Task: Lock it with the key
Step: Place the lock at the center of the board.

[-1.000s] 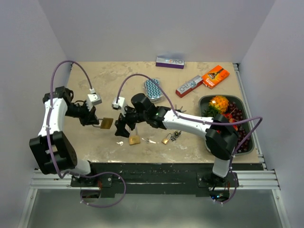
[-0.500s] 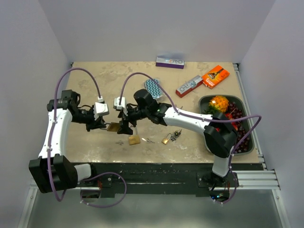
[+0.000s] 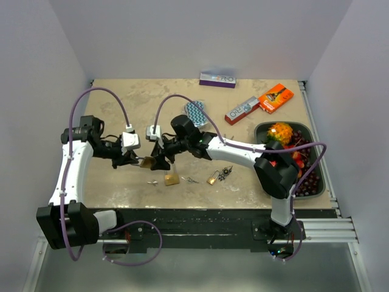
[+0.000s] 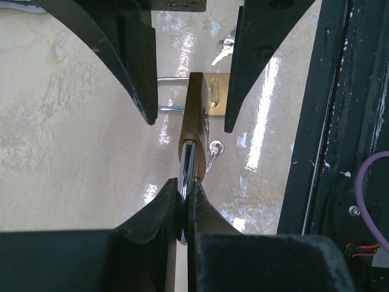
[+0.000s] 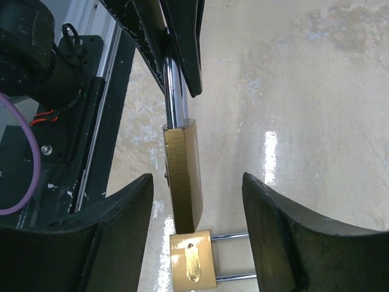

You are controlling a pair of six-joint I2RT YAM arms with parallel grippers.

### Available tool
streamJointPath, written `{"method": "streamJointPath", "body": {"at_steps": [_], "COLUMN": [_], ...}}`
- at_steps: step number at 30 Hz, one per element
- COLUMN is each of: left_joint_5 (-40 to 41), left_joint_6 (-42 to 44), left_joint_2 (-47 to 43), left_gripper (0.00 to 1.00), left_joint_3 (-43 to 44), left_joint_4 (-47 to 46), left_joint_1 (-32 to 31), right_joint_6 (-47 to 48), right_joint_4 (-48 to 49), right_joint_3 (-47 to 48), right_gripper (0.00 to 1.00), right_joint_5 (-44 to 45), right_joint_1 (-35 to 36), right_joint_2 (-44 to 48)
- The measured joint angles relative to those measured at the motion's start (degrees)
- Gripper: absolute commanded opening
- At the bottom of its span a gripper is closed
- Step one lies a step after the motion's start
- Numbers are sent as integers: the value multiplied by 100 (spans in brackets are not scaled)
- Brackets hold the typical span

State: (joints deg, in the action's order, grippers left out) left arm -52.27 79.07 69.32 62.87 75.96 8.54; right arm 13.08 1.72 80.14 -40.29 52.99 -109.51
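Left gripper (image 4: 184,190) had its fingers (image 4: 152,213) pinched tight on the chrome shackle (image 4: 186,163), padlock (image 4: 196,112) held clear of the surface (image 4: 73,152), brass body pointing straight out at the right gripper (image 5: 197,181). Right fingers (image 5: 115,243) were spread wide, 1 either side of the body, touching neither face. Long axis ran gripper to gripper, so the right arm was nearer the body

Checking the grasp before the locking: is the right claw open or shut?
The right claw is open: its fingers stand apart, one each side of the brass padlock, neither touching it.
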Motion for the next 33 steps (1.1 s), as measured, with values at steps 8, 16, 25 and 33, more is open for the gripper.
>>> {"method": "streamJointPath", "body": {"at_steps": [8,16,25,33], "left_joint_5": [-48,-671,-2581,-726], "left_joint_6": [-48,-968,-3189,-7239], "left_joint_2": [31,973,1939,-24], "left_gripper": [0,99,99,99], "left_joint_3": [9,634,188,-706], "left_joint_4": [-52,35,-240,-3128], "left_joint_1": [2,715,2391,2264], "right_joint_6": [-28,-852,-2789,-3757], "right_joint_4": [-72,11,365,494], "right_joint_3": [127,52,-114,52], "right_gripper": [0,0,0,0], "right_joint_5": [-68,186,1668,2337], "right_joint_1": [92,17,-407,-332], "right_joint_2": [-92,-92,-92,-262]}}
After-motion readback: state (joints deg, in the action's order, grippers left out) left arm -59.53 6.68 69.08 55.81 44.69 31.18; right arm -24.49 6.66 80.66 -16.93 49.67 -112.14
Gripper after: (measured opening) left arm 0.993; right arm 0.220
